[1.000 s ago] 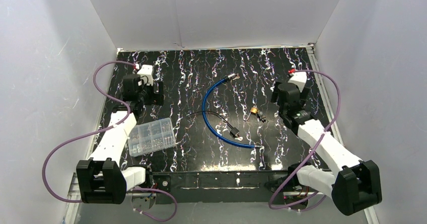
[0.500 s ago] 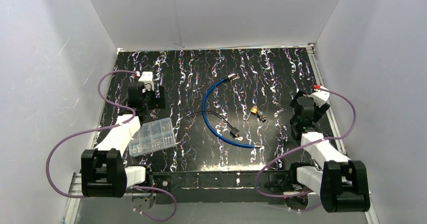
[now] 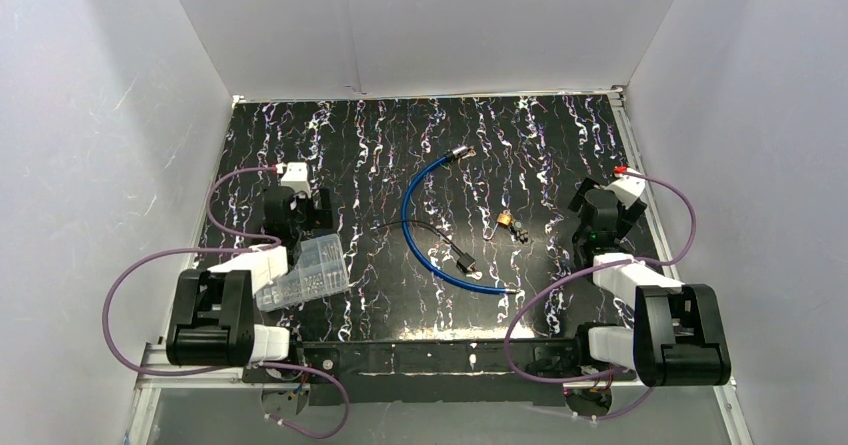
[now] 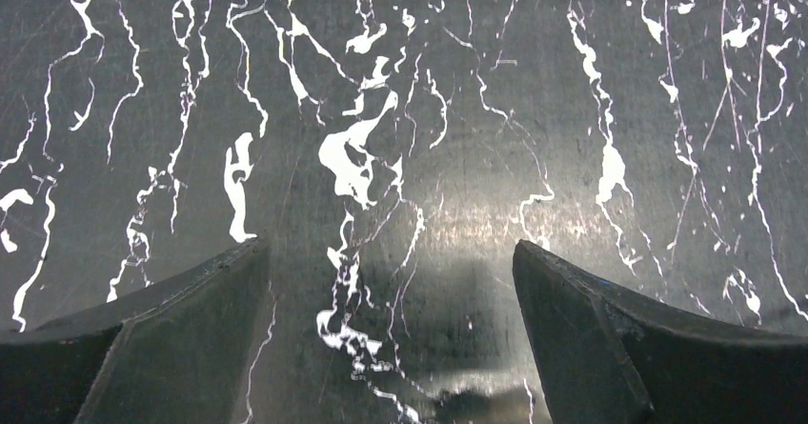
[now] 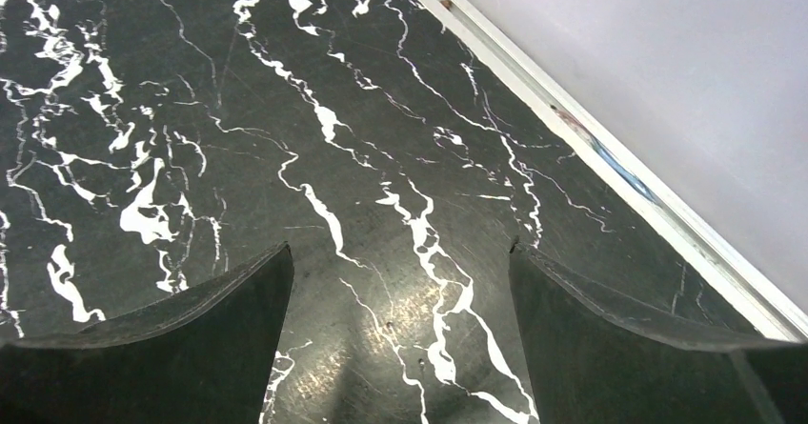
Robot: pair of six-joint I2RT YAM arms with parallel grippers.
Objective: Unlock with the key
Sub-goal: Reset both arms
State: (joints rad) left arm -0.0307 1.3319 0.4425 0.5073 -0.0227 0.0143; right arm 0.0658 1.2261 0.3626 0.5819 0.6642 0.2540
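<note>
From above, a blue cable (image 3: 407,227) lies in an open arc near the middle of the black, white-veined table (image 3: 380,145). The small brass padlock (image 3: 503,222) sits just right of the cable's arc, inside its open side, with a dark bit touching it (too small to say whether that is the key). A thin black lead (image 3: 432,233) crosses the cable's lower half. A clear parts box (image 3: 303,271) rests well to the left of the cable, and the left gripper (image 3: 318,208) hangs just beyond the box, its fingers spread and holding nothing. The right gripper (image 3: 603,203) stands well right of the cable, past the padlock, its fingers likewise apart and empty. In the left wrist view, the left gripper (image 4: 391,252) shows two dark fingertips wide apart over bare marbled surface. In the right wrist view, the right gripper (image 5: 400,252) is spread the same way above the table, with a metal edge rail (image 5: 591,148) and a white wall (image 5: 667,62) to its right.
</note>
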